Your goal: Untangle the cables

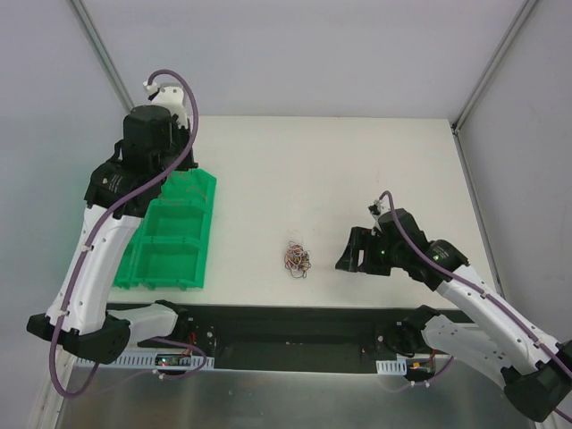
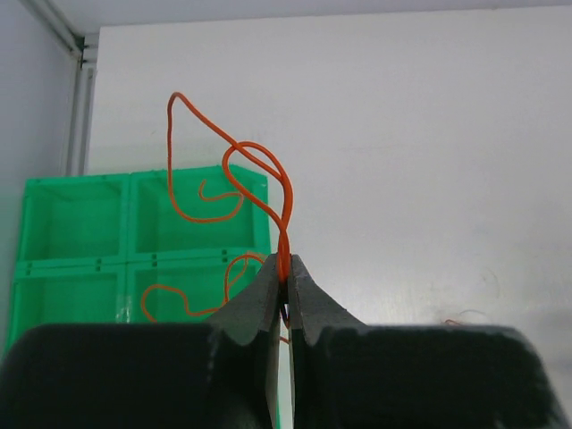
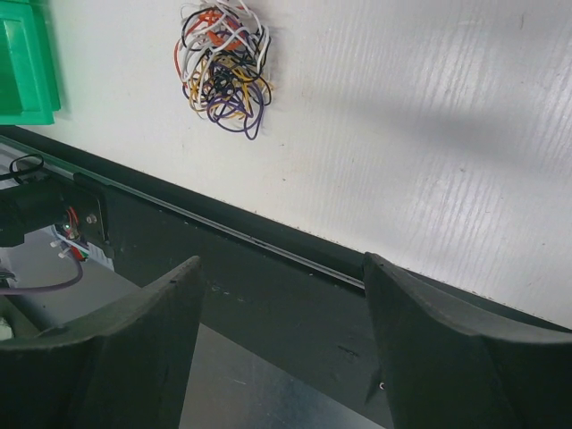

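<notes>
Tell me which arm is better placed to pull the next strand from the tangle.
Right, probably. The right gripper is open, empty and facing the tangle close by; the left gripper is shut on an orange cable over by the green bin.

The orange cable (image 2: 284, 237) pinched in the black left gripper (image 2: 288, 271) is one plain colour. The tangle (image 3: 223, 67) mixes white, black, orange, yellow and purple strands (purple mostly toward its 5 o'clock edge). The tray (image 1: 170, 259), at its 9 o'clock, is bright green; the table (image 1: 357, 170) is white.
</notes>
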You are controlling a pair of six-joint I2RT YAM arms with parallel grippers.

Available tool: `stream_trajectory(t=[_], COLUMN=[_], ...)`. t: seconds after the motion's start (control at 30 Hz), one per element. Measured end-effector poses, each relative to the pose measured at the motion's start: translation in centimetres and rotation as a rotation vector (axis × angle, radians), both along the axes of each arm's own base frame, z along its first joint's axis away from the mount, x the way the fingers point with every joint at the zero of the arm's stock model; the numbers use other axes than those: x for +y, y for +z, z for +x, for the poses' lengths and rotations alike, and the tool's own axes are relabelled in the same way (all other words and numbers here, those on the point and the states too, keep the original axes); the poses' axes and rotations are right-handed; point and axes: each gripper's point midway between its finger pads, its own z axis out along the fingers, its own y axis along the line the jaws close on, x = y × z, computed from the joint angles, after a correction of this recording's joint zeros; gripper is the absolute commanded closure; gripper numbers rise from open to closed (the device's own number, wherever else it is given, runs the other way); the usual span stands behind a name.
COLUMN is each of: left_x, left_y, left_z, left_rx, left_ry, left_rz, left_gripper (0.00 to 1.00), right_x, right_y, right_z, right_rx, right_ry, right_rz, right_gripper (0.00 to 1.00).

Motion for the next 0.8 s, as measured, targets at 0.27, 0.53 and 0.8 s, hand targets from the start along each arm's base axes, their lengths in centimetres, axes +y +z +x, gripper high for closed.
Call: stream_trajectory(t=[0.27,0.53,0.8], left_x=[5.8,10.3,10.0], left_y=[-10.4,-20.3,-21.3], left_z=[0.8,-1.0,-1.0], left_rx=[0.220,0.421,0.448], left_ry=[0.189,0.324,0.472], left_rz=[0.062,0.034,-0.212], left_gripper=[1.00,1.00,1.00], right_x=[-0.3,-0.3,-0.3], right_y=[0.8,0.9,0.6], right_z=[-0.3,-0.4,-0.4], right_rx=[-0.028,-0.031,-0.021], right_ry=[-0.001,-0.001,0.001], right_rz=[0.021,0.024,0.016], right_gripper=[0.27,0.27,0.27])
